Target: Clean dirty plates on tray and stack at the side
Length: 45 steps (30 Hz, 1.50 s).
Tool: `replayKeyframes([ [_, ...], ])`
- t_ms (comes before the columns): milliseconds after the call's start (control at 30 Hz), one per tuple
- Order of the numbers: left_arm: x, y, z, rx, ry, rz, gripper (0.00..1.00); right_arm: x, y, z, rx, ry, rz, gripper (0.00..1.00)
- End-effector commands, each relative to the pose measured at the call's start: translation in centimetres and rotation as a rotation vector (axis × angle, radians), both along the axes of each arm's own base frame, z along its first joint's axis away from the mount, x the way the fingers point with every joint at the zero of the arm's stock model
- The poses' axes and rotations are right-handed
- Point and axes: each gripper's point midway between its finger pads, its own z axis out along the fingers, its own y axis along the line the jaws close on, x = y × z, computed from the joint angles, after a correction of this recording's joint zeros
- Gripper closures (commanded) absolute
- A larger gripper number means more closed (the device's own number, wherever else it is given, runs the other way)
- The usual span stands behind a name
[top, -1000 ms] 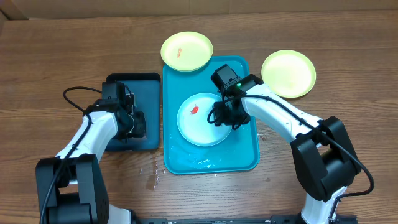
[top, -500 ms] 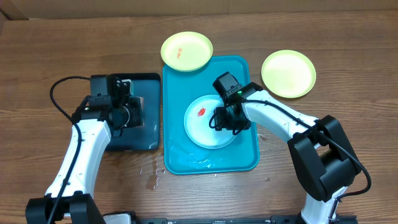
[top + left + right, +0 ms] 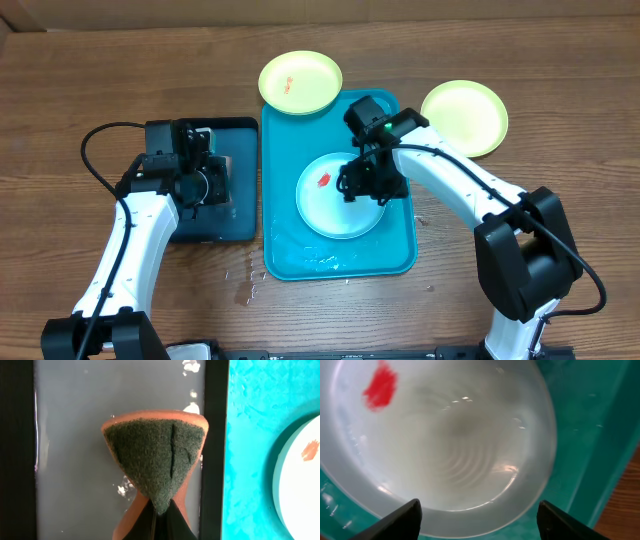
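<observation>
The right gripper [image 3: 479,519] now gapes over the blue plate [image 3: 445,445] on the teal tray [image 3: 600,420] (red smear [image 3: 381,387] unscrubbed). At 9 o'clock, the left gripper [image 3: 159,522] clamps the sponge [image 3: 155,455].

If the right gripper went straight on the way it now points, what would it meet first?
Most likely the light blue plate lying in the teal tray, to the right of its red smear.

Overhead, the right arm [image 3: 450,172] hides the blue plate's [image 3: 325,210] right edge.
</observation>
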Motion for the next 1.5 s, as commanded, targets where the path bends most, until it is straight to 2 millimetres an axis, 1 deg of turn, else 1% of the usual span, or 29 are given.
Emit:
replayKeyframes([
  [0, 0.7, -0.1, 1.3, 0.01, -0.041, -0.028, 0.96, 0.4, -1.9, -0.5, -0.054, -0.002, -0.085, 0.26],
  [33, 0.7, -0.1, 1.3, 0.01, -0.041, -0.028, 0.96, 0.2, -2.3, -1.0, -0.06, 0.009, -0.097, 0.28],
  [167, 0.7, -0.1, 1.2, 0.01, -0.041, -0.028, 0.96, -0.9, -3.0, -2.9, -0.075, 0.038, -0.147, 0.3],
  [267, 0.7, -0.1, 1.3, 0.01, -0.041, -0.028, 0.96, -1.8, -2.8, -4.1, -0.053, 0.06, -0.153, 0.36],
  [300, 0.7, -0.1, 1.3, 0.01, -0.041, -0.028, 0.96, -2.1, -2.6, -4.4, -0.04, 0.067, -0.151, 0.44],
  [333, 0.7, -0.1, 1.3, 0.01, -0.041, -0.028, 0.96, -2.3, -2.3, -4.7, -0.026, 0.074, -0.149, 0.57],
  [400, 0.7, -0.1, 1.2, 0.01, -0.041, -0.028, 0.96, -2.5, -2.3, -5.0, -0.02, 0.076, -0.149, 0.96],
  [500, 0.7, -0.1, 1.3, 0.01, -0.041, -0.029, 0.96, -1.7, -2.1, -4.7, -0.008, 0.048, -0.123, 0.96],
  [633, 0.7, -0.1, 1.3, 0.025, -0.047, -0.063, 0.96, 0.1, -1.1, -3.4, 0.031, -0.035, 0.084, 0.96],
  [700, 0.9, -0.1, 1.3, 0.029, -0.051, -0.069, 0.96, 0.9, -0.7, -2.9, 0.043, -0.066, 0.123, 0.95],
  [733, 0.9, -0.1, 1.2, 0.029, -0.053, -0.069, 0.96, 1.2, -0.5, -2.8, 0.051, -0.079, 0.114, 0.86],
  [767, 0.9, -0.1, 1.3, 0.029, -0.054, -0.069, 0.96, 1.5, -0.3, -2.7, 0.057, -0.088, 0.09, 0.73],
  [800, 0.9, -0.1, 1.3, 0.03, -0.054, -0.071, 0.96, 1.8, -0.2, -2.7, 0.062, -0.094, 0.062, 0.62],
  [833, 0.9, -0.1, 1.3, 0.031, -0.054, -0.072, 0.96, 2.0, -0.1, -2.6, 0.069, -0.097, 0.035, 0.55],
  [867, 0.9, -0.1, 1.3, 0.031, -0.054, -0.072, 0.96, 2.1, 0.1, -2.6, 0.075, -0.099, 0.008, 0.52],
  [933, 0.9, -0.1, 1.2, 0.03, -0.053, -0.072, 0.96, 2.2, 0.1, -2.6, 0.076, -0.094, -0.037, 0.51],
  [967, 0.9, -0.1, 1.2, 0.03, -0.053, -0.072, 0.96, 2.1, 0.1, -2.6, 0.075, -0.088, -0.046, 0.53],
  [1067, 0.8, -0.1, 1.2, 0.03, -0.05, -0.072, 0.95, 1.4, -0.4, -2.7, 0.056, -0.055, -0.063, 0.64],
  [1200, 0.8, -0.1, 1.2, 0.03, -0.048, -0.071, 0.96, 0.4, -0.9, -2.8, 0.034, -0.017, -0.063, 0.65],
  [1333, 0.8, -0.1, 1.2, 0.03, -0.048, -0.071, 0.96, 0.0, -1.1, -2.9, 0.025, -0.002, -0.063, 0.66],
  [1400, 0.7, -0.1, 1.2, 0.029, -0.046, -0.072, 0.96, -0.3, -1.1, -2.9, 0.02, 0.008, -0.061, 0.69],
  [1467, 0.6, -0.1, 1.1, 0.029, -0.041, -0.071, 0.96, -0.5, -1.2, -3.1, 0.016, 0.017, -0.063, 0.71],
])
